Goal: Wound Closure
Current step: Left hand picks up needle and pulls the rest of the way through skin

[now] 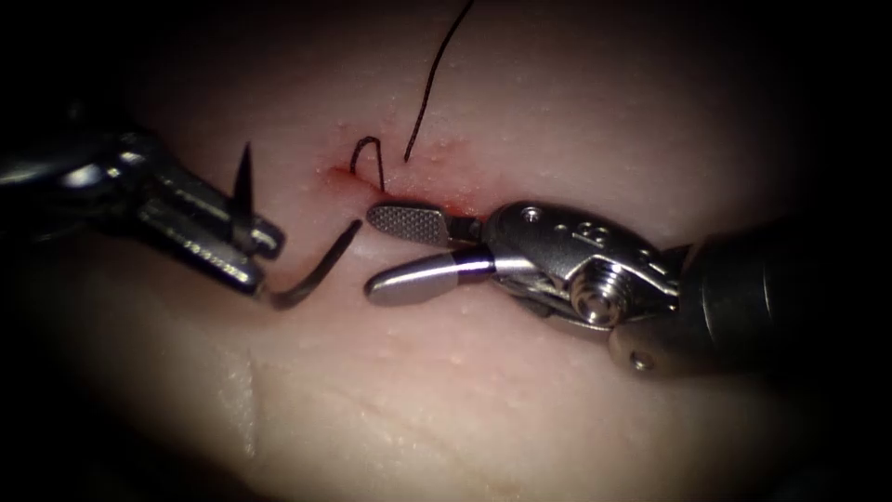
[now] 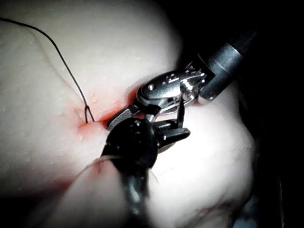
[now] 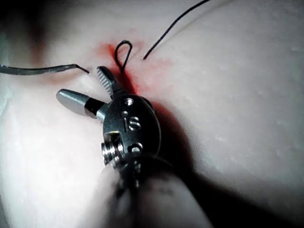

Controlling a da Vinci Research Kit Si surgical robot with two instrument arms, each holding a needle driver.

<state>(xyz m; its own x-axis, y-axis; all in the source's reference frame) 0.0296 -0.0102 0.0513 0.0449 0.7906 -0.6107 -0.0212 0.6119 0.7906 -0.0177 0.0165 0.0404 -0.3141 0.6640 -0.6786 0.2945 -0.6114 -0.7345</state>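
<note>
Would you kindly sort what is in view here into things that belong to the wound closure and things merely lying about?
Job in hand:
left tool, shut on the needle mid-curve, its trailing end still in the skin
right tool, jaws open, holding nothing
thread, looped at the cut

Lying about:
red fluid at the cut

A dark surround [image 1: 841,65] rings the lit area, blackest at the frame's upper right, far right and left edges. In the left wrist view lies a dim bluish-grey surface [image 2: 254,213], too dark to identify.
</note>
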